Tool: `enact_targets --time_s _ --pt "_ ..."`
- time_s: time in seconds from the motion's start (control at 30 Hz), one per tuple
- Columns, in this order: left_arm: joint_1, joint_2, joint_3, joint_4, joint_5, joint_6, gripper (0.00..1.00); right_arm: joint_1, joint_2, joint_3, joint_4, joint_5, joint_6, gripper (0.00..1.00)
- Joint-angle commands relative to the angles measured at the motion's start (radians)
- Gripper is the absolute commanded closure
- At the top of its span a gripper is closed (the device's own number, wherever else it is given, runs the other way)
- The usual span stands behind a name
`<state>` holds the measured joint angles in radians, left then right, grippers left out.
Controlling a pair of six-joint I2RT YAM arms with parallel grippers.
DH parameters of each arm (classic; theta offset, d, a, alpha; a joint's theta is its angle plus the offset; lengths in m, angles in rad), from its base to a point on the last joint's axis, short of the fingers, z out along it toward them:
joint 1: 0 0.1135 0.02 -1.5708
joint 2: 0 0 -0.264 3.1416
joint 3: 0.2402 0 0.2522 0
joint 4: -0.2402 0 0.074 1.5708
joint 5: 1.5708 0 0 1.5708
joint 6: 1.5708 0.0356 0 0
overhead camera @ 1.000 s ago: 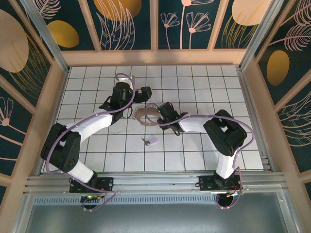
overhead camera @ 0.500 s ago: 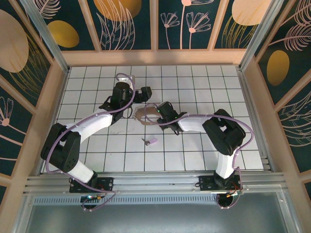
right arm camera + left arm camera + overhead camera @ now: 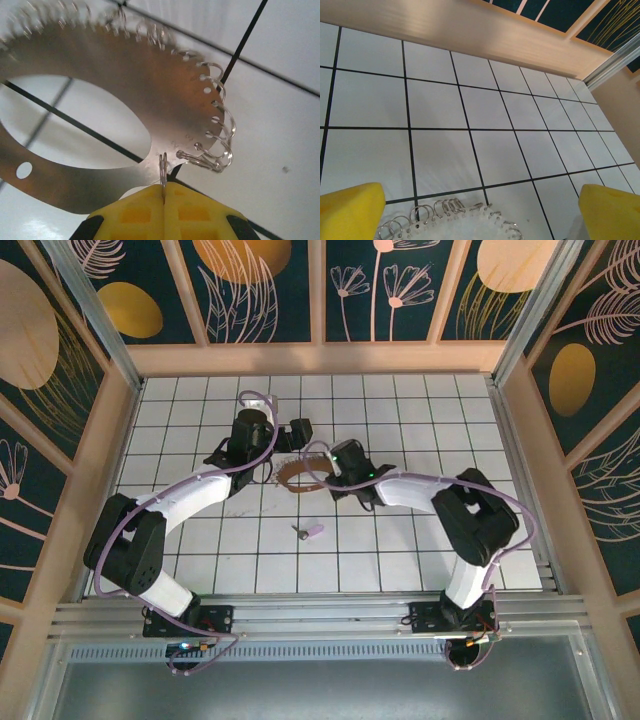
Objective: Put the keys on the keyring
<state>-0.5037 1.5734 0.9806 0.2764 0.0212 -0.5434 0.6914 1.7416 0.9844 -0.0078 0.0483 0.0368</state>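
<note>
The keyring [image 3: 125, 90] is a flat metal hoop with several small wire loops along its rim. It sits mid-table as a brown hoop [image 3: 297, 476]. My right gripper [image 3: 164, 192] is shut on one thin wire loop [image 3: 163, 170] at the hoop's right edge, and it reaches in from the right [image 3: 322, 464]. My left gripper [image 3: 285, 452] hangs open just behind the hoop, its yellow fingers [image 3: 350, 212] wide apart over the rim [image 3: 455, 225]. The small lilac key [image 3: 313, 531] lies alone on the tiles in front of the hoop.
White tiled floor [image 3: 400, 540] with black grid lines. A wooden back wall [image 3: 470, 30] runs behind the left gripper, and side walls [image 3: 520, 460] close in the table. Purple cables run along both arms.
My right gripper has closed on a wire loop of the keyring, and its arm has swung slightly right and back. The hoop looks a little raised or tilted. The left arm has not moved.
</note>
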Motion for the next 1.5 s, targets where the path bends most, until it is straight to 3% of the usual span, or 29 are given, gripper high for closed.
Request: enact_targets --time_s 0.0,0.43,0.83,0.97,1.13,1.2,1.47 --pt "0.007 -0.024 0.012 0.016 0.02 -0.017 0.01 -0.052 -0.096 0.008 0.046 -0.191 0.031 1.0" --pt "0.007 -0.042 0.005 0.038 0.076 -0.009 0.01 -0.236 -0.238 -0.078 0.278 -0.68 0.175 1.0" --pt "0.007 -0.038 -0.002 0.105 0.193 0.02 0.02 -0.282 -0.265 -0.121 0.356 -0.82 0.193 1.0" --pt "0.007 -0.051 -0.04 0.153 0.276 0.056 0.1 -0.308 -0.274 -0.138 0.399 -0.893 0.196 1.0" --pt "0.007 -0.061 -0.059 0.218 0.401 0.091 0.37 -0.34 -0.268 -0.13 0.422 -0.993 0.198 1.0" --pt "0.007 -0.061 -0.066 0.24 0.437 0.101 0.43 -0.349 -0.269 -0.126 0.422 -1.021 0.194 1.0" --pt "0.007 -0.026 -0.028 0.274 0.582 0.148 0.48 -0.359 -0.238 -0.068 0.344 -1.116 0.141 1.0"
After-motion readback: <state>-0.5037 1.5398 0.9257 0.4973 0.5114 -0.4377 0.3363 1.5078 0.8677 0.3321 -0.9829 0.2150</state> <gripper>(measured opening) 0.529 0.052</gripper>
